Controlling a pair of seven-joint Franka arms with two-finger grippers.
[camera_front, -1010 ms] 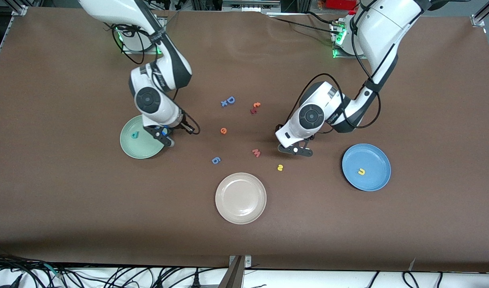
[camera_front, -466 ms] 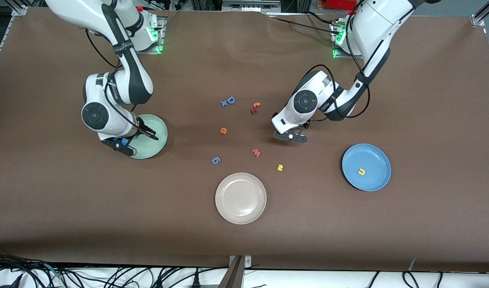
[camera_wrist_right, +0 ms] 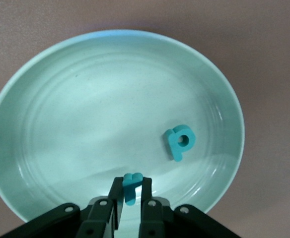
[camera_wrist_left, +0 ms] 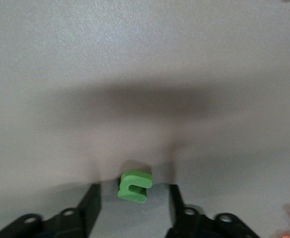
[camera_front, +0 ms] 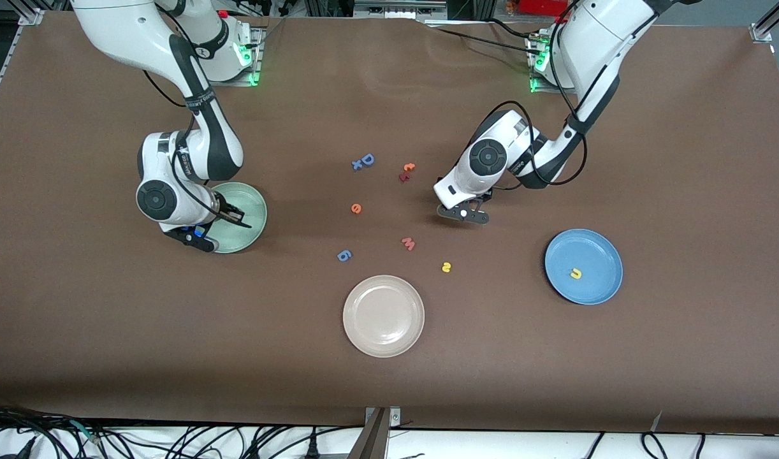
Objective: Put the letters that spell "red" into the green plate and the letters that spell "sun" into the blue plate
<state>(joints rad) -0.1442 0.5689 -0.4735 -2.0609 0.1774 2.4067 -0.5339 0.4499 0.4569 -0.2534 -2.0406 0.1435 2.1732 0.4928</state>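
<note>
My right gripper [camera_wrist_right: 132, 182] is shut on the teal "r" [camera_wrist_right: 130, 196] and hangs over the pale green plate [camera_wrist_right: 85, 99], near its rim. The teal "d" [camera_wrist_right: 179, 142] lies in that plate. In the front view the right gripper [camera_front: 197, 238] is over the green plate's [camera_front: 246, 204] edge. My left gripper [camera_wrist_left: 133, 188] is low on the table, open, one finger on each side of the green "n" [camera_wrist_left: 135, 184] without touching it. The left gripper [camera_front: 464, 215] hides that letter from the front. The orange "e" [camera_front: 356, 208] and yellow "s" [camera_front: 446, 267] lie on the table. A yellow "u" [camera_front: 575, 273] lies in the blue plate [camera_front: 593, 252].
A beige plate [camera_front: 383, 315] sits nearest the front camera, mid-table. Loose letters lie around the middle: a pink "w" [camera_front: 408, 243], a blue "6" [camera_front: 343, 255], a blue "D" with a small "x" [camera_front: 364, 161], and a red-orange pair [camera_front: 407, 171].
The right arm swung across the green plate toward its own end of the table, carrying the teal "r". The left gripper moved farther from the front camera and stopped over the green "n".
</note>
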